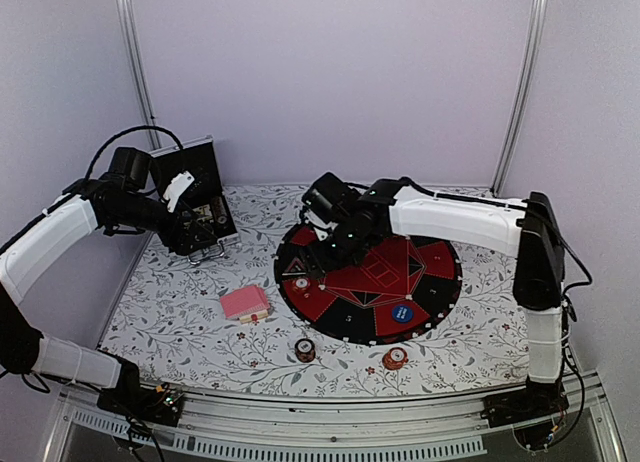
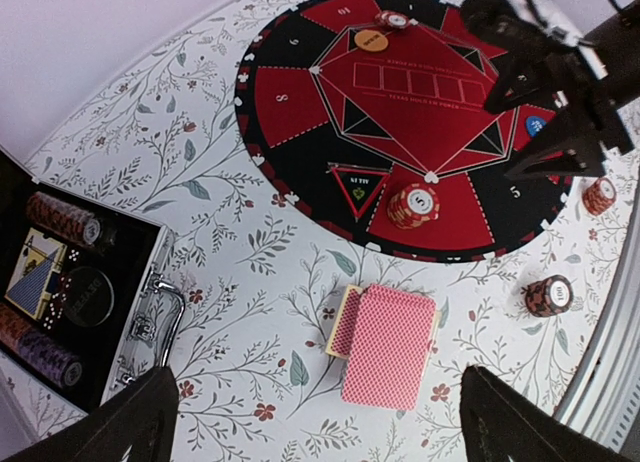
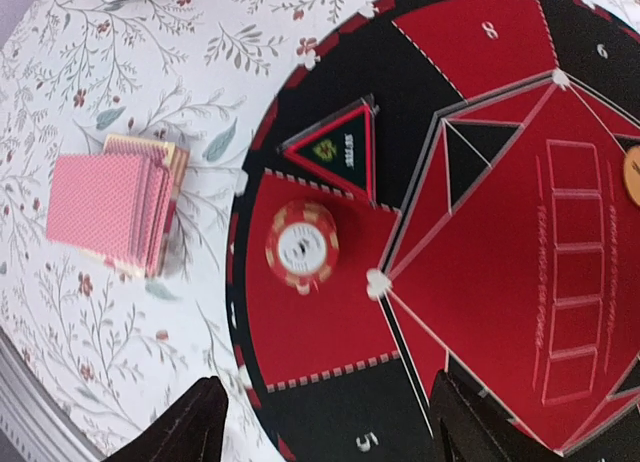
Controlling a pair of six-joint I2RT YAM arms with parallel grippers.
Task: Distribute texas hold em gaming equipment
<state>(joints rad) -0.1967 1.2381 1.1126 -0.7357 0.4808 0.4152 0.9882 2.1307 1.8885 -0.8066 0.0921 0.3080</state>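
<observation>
1. The left gripper [image 1: 195, 227] is hovering over the open black case [image 1: 203, 167] at the table's 10 o'clock corner. Its jaws are standing wide apart and gripping nothing.
2. The right gripper [image 1: 318, 254] is hanging over the round poker mat [image 1: 445, 267] near its 9 o'clock rim. Its jaws are released and empty, with the fingers [image 3: 185, 432] spread apart.
3. A red-and-white chip stack [image 1: 299, 281] is sitting upright on a red segment at the mat's 9 o'clock edge. It is near the right gripper's tips but apart from them, and just beside the triangular all-in marker [image 3: 345, 147].
4. The blue button disc [image 1: 403, 312] is lying on the mat at 5 o'clock.
5. The orange button disc [image 2: 371, 40] is resting on the mat at 12 o'clock in the left wrist view. A second chip stack [image 2: 393, 20] is sitting just beyond it.
6. The pink-backed card deck [image 1: 245, 303] is lying face down on the floral cloth off the mat toward 8 o'clock, slightly slipped apart.
7. A brown chip stack [image 1: 305, 350] is standing off the mat at 7 o'clock and an orange-red chip stack [image 1: 394, 358] at 6 o'clock, both near the front edge.
</observation>
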